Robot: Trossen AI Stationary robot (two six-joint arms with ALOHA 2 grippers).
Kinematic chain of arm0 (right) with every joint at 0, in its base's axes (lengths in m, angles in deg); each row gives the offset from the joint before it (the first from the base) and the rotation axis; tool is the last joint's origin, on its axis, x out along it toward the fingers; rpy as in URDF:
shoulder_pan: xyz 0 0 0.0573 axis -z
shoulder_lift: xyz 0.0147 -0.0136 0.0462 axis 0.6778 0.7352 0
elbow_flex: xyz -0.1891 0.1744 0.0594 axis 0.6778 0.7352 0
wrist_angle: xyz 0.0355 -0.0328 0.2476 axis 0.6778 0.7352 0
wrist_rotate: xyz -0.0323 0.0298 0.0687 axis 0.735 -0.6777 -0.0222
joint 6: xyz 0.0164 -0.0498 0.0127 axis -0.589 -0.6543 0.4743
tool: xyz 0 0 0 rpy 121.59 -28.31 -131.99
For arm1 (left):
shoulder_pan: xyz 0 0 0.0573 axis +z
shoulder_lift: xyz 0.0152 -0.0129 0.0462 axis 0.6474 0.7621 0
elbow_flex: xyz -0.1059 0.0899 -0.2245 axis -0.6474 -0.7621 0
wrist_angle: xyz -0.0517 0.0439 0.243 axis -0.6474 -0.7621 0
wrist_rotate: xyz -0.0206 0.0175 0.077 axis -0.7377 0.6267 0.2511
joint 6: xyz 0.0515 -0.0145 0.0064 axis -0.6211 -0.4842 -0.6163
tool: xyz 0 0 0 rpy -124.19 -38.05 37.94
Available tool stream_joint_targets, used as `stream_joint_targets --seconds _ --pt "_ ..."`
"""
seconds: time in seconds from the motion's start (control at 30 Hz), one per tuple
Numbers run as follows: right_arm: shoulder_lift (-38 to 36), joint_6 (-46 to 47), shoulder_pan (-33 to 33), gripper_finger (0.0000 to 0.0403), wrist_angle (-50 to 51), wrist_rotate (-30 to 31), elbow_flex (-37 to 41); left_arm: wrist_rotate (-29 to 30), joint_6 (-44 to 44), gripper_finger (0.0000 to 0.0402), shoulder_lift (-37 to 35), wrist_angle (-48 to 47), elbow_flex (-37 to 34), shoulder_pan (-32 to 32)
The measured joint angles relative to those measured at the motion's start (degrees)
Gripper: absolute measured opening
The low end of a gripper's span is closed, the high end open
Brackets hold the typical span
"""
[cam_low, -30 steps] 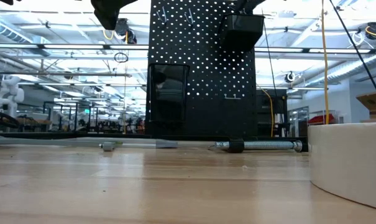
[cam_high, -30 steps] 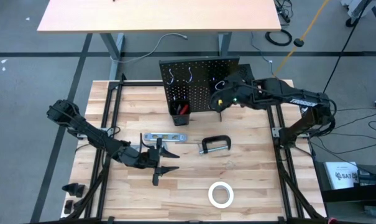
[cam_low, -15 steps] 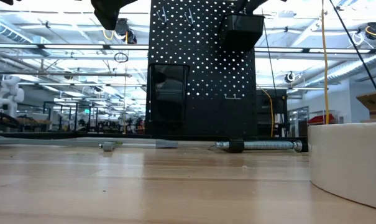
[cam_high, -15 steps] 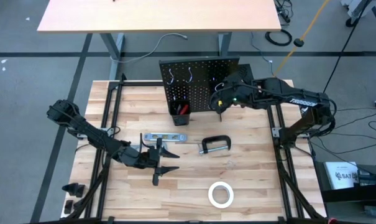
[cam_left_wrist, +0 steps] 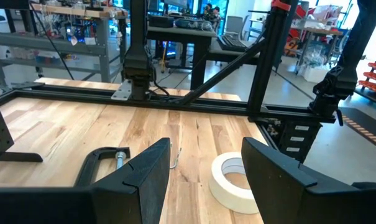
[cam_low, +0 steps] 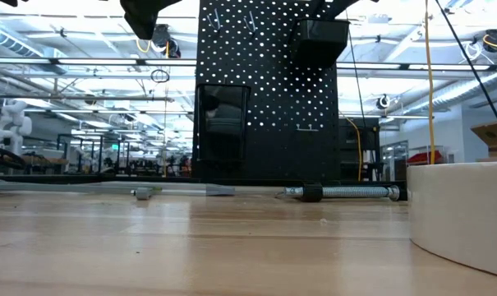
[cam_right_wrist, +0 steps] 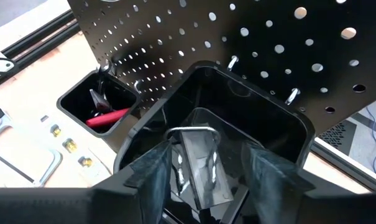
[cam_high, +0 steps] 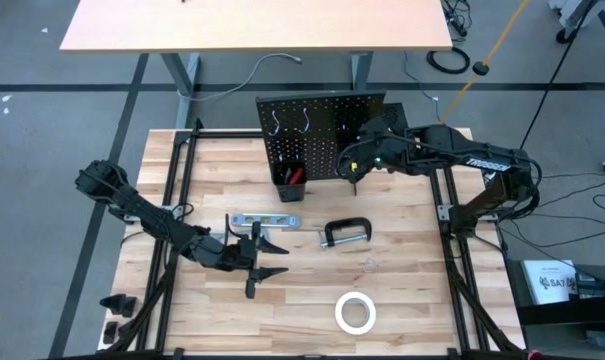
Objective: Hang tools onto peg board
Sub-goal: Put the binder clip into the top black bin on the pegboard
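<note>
peg board [cam_high: 320, 135] — c-clamp [cam_high: 345, 233], level [cam_high: 265, 221], tape roll [cam_high: 354, 313] lie before it.

Beyond the bench's far edge stands a light wooden desk [cam_high: 257, 25] on grey legs, with a coiled black cable [cam_high: 448, 60] on the grey floor [cam_high: 52, 120] near its right corner.

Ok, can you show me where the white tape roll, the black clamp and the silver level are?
white tape roll [cam_high: 355, 313], high view, on its white ring.
black clamp [cam_high: 346, 232], high view, on its C-shaped frame.
silver level [cam_high: 265, 220], high view, on the middle of its bar.
</note>
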Motion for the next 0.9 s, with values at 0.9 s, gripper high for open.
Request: stream_joint_targets --seconds 0.9 --pt "0.02 1.8 -10.33 0.0194 -0.58 -9.8 0.22 -0.02 0.22 0.0203 0.0 0.02 0.0 0.0"
